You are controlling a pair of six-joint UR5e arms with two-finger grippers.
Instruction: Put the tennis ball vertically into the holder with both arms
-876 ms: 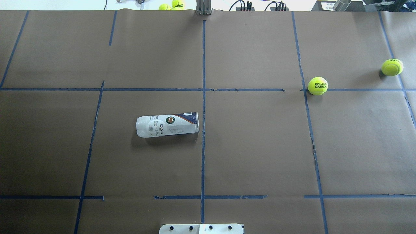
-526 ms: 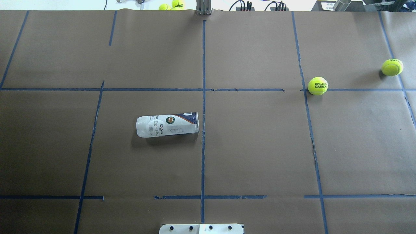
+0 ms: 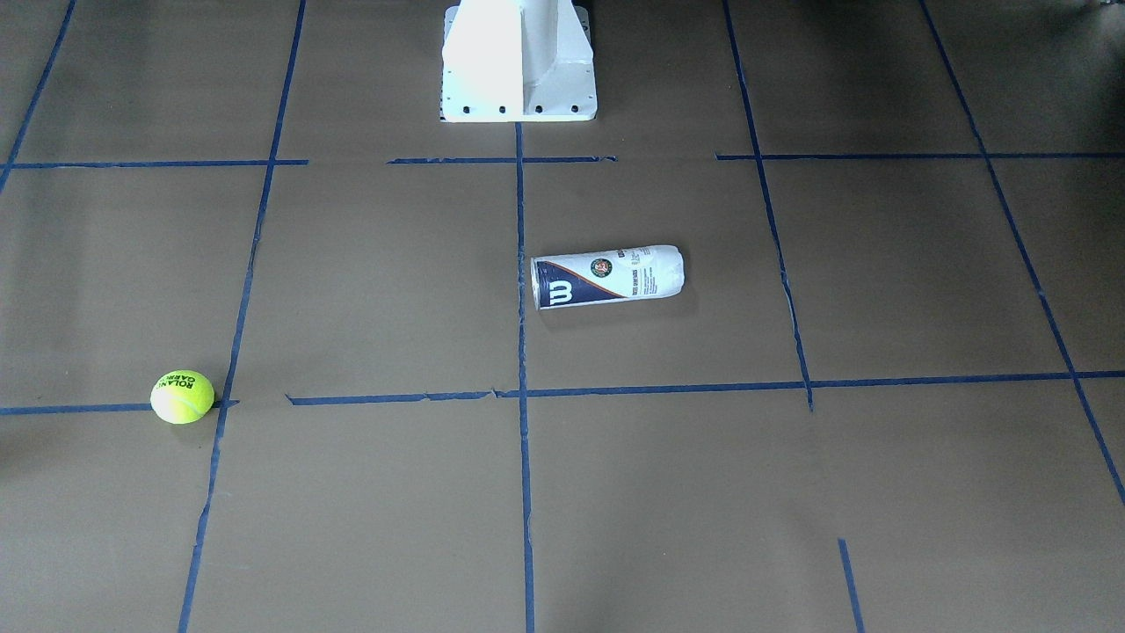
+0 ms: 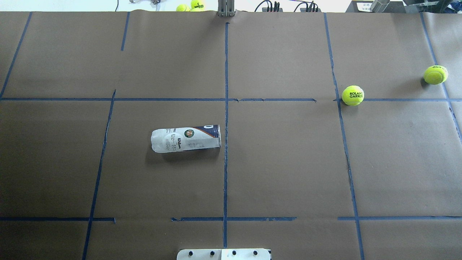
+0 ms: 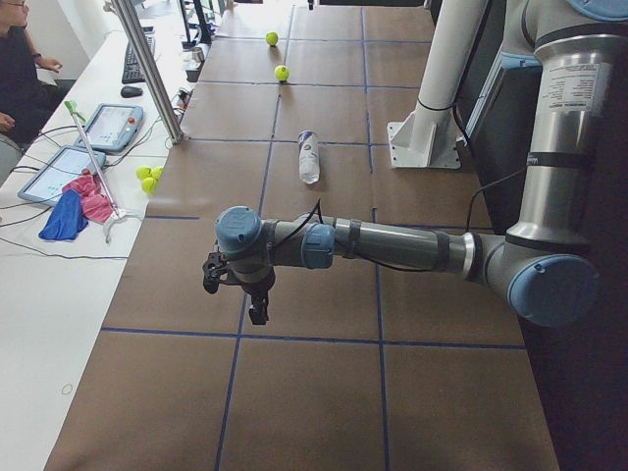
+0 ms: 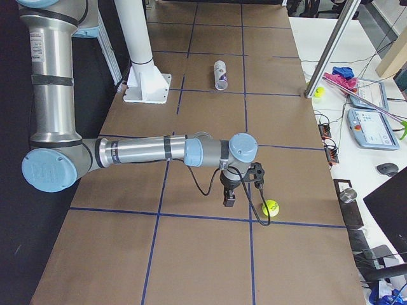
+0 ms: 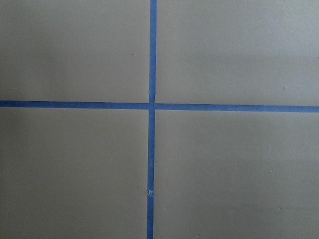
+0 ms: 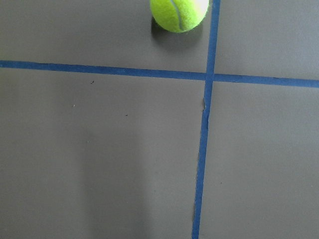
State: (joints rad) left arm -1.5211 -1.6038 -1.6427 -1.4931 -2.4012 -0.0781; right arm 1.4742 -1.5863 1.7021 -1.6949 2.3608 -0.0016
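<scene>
Can (image 4: 186, 138) lying on its side on the brown paper-covered surface (image 4: 288, 162), to the robot's left of the centre strip of blue tape (image 4: 226, 72), with its navy end just beside that strip and its pale end pointing away. Tennis ball (image 4: 352, 95) with black lettering resting well apart from the can on the robot's right half, at a crossing of tape lines; second ball (image 4: 435, 74) farther right, near the end of the surface. Left arm (image 5: 392, 245) stretched level over the left end, with the left tool (image 5: 240, 294) pointing down above the paper; its wrist camera shows only a tape crossing. Right arm (image 6: 146, 151) likewise level over the right end, with the right tool (image 6: 238, 190) hanging near the second ball, which sits at the top edge of the right wrist view. Whether either tool is spread or pressed together cannot be told, since each appears only in a side view. White pedestal (image 3: 518, 61) at the robot's edge.
</scene>
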